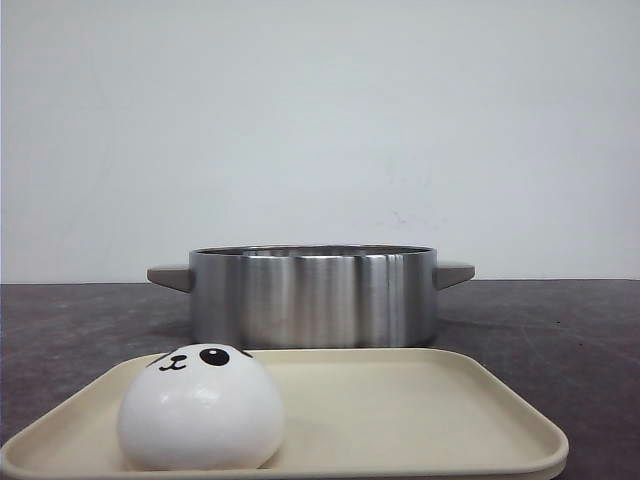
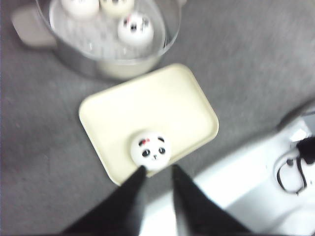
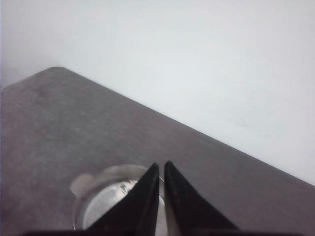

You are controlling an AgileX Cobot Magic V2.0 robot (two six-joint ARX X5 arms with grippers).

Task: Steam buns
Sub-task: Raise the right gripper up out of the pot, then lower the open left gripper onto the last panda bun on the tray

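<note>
Left wrist: bun just before hand.

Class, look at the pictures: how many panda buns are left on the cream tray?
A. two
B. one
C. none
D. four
B: a single bun sits on the cream tray, while three others already lie inside the steel pot.
</note>
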